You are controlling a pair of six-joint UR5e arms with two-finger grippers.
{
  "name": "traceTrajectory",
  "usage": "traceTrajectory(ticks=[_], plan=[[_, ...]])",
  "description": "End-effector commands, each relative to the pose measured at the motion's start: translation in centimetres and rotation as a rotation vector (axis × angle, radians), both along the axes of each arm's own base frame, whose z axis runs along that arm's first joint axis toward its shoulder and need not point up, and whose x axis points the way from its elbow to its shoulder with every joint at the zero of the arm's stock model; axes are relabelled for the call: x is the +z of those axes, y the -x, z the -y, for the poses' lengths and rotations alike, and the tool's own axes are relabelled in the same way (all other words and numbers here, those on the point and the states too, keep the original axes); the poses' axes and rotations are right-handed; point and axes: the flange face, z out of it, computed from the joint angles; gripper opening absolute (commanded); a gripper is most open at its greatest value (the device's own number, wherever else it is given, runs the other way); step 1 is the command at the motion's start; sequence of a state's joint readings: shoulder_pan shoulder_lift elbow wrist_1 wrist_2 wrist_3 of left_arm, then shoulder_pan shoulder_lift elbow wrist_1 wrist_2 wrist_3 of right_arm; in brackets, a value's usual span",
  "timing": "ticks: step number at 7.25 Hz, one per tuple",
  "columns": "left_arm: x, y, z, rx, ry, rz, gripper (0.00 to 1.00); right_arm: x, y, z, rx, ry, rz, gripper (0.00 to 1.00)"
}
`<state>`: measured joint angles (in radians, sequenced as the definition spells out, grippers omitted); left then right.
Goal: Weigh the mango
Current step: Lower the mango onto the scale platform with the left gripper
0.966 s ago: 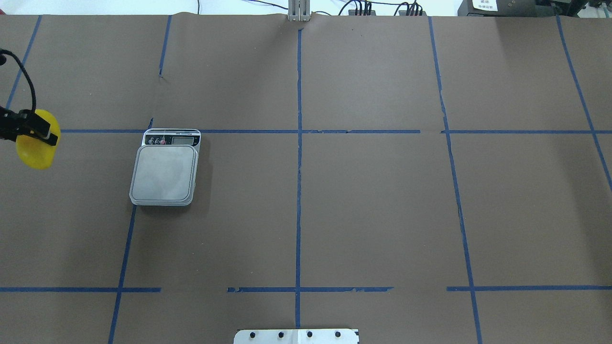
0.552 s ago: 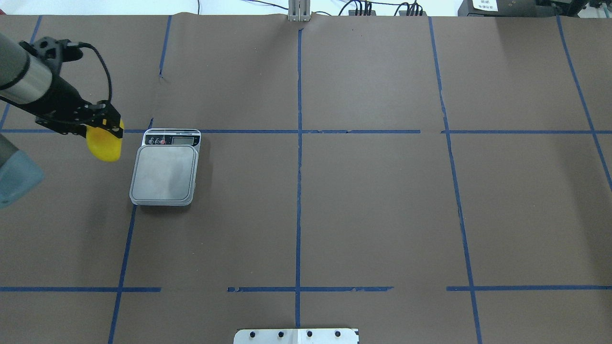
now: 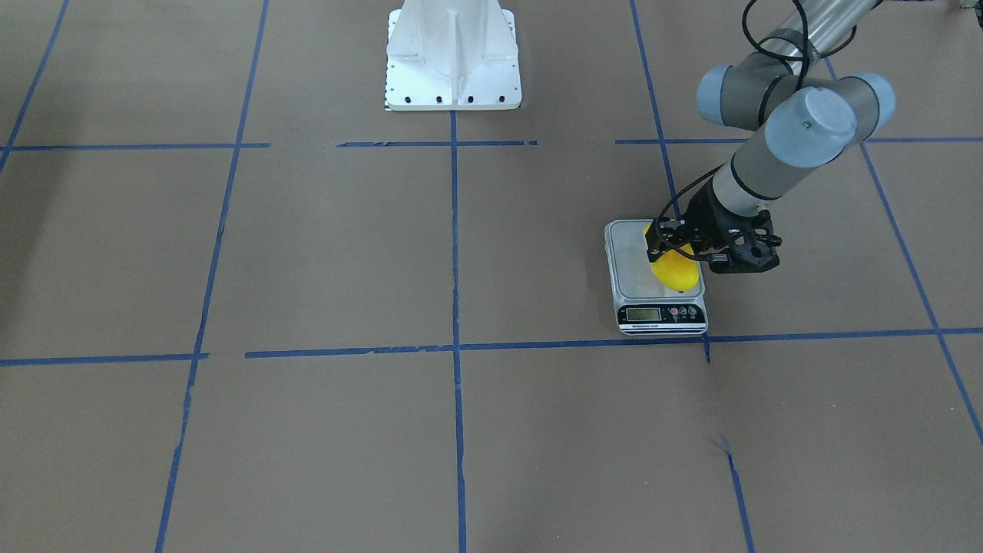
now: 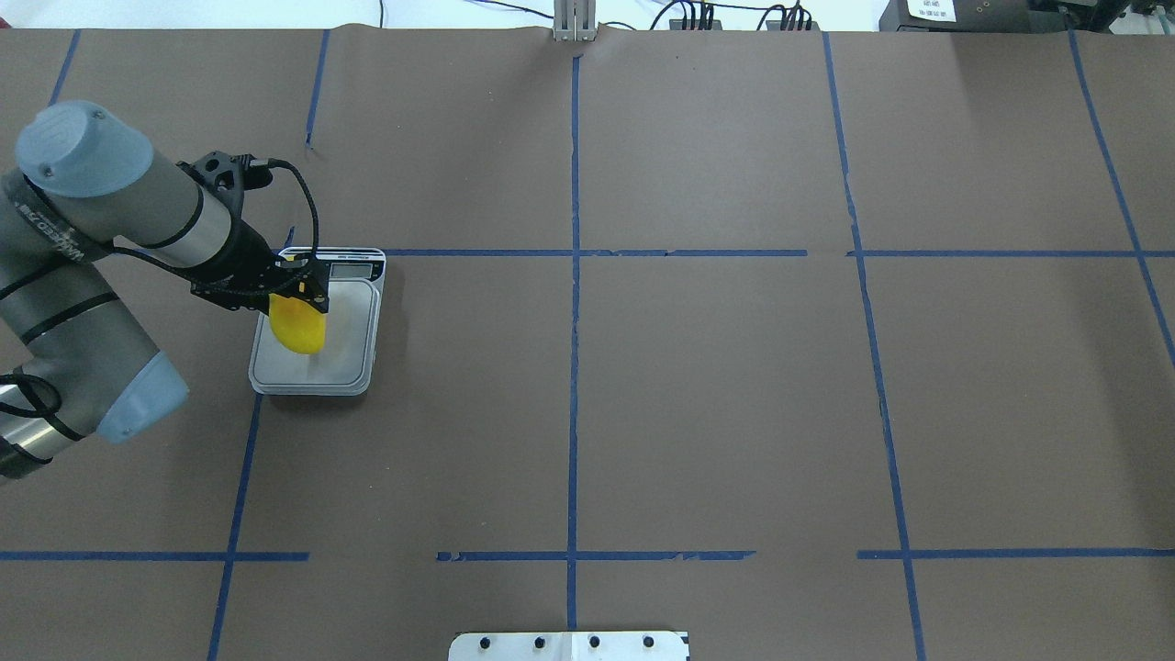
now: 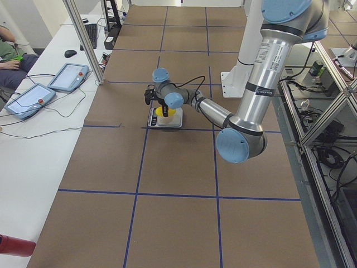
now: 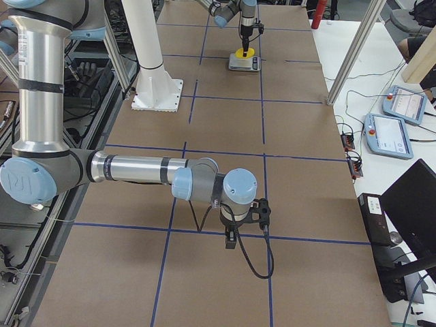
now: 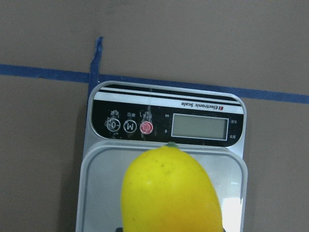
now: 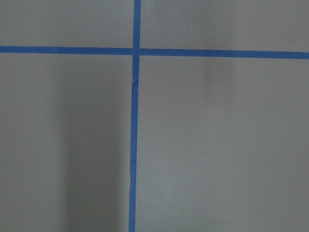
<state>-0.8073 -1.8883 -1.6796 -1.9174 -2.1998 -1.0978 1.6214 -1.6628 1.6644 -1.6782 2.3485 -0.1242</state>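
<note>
Clamping the mango [image 4: 298, 330] by its upper end in the left gripper [image 4: 296, 296], straight below the fingertips and over the scale platform [image 4: 344, 353], yet impossible to say whether touching it or hanging just above (both steep views flatten the gap). Filling the lower middle of the left wrist view with yellow and hiding the fingers there, with the display [image 7: 200, 126], digits unreadable, just beyond the fruit's tip and the buttons [image 7: 129, 126] covered by the gripper from overhead. Showing the right gripper [image 6: 231, 240] only from the table's right end, well apart, and open.
</note>
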Motion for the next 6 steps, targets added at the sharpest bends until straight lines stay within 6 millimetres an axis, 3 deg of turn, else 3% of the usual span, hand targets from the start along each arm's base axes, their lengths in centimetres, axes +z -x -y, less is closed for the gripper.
traceTrajectory(ticks=[1,3,4,5,6], plan=[[0.0,-1.0,-0.5,0.007,-0.002,0.002,0.99,0.0,0.0,0.0,0.0,0.0,0.0,1.0],[-1.4,0.1,-0.8,0.001,-0.027,-0.017,1.0,0.0,0.0,0.0,0.0,0.0,0.0,1.0],[-3.1,2.7,-0.1,-0.026,-0.06,-0.035,1.0,0.0,0.0,0.0,0.0,-0.002,0.0,1.0],[-3.6,7.9,1.9,-0.059,-0.1,-0.003,1.0,0.0,0.0,0.0,0.0,0.0,0.0,1.0],[-4.2,11.0,2.3,-0.001,-0.157,0.068,1.0,0.0,0.0,0.0,0.0,-0.002,0.0,1.0]])
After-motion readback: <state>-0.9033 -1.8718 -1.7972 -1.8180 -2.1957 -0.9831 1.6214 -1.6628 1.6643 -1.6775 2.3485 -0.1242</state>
